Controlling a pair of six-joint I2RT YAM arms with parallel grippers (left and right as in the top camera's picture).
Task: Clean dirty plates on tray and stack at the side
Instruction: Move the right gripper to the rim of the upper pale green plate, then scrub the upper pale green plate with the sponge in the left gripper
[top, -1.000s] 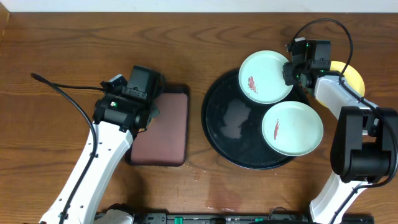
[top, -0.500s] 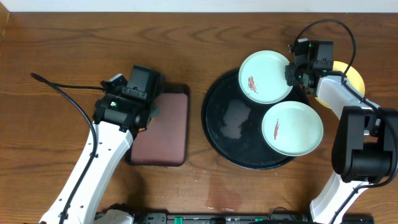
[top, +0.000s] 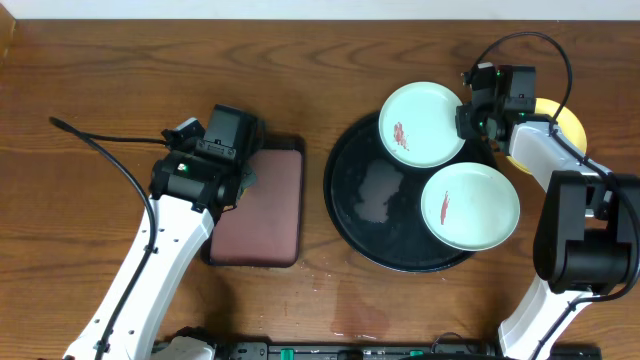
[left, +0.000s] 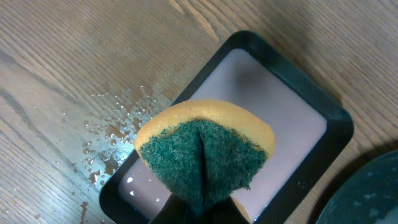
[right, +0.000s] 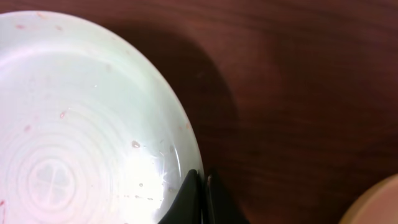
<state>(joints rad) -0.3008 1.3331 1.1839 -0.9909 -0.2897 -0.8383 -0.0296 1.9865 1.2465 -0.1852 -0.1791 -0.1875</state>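
Note:
A pale mint-green dirty plate with a reddish smear overhangs the far rim of the round black tray. My right gripper is shut on its right rim; in the right wrist view the fingers pinch the plate's edge. A second smeared mint-green plate lies on the tray's right side. The pale yellow plate sits on the table behind the right arm, mostly hidden. My left gripper is shut on a green-and-yellow sponge, folded and held over a small maroon tray.
The maroon tray lies left of the black tray. Water droplets spot the wood beside it, and a wet patch marks the table's front. A black cable trails at the left.
My right gripper has closed onto the upper mint-green plate's rim, and that plate has shifted slightly left. The left arm and sponge have not moved.

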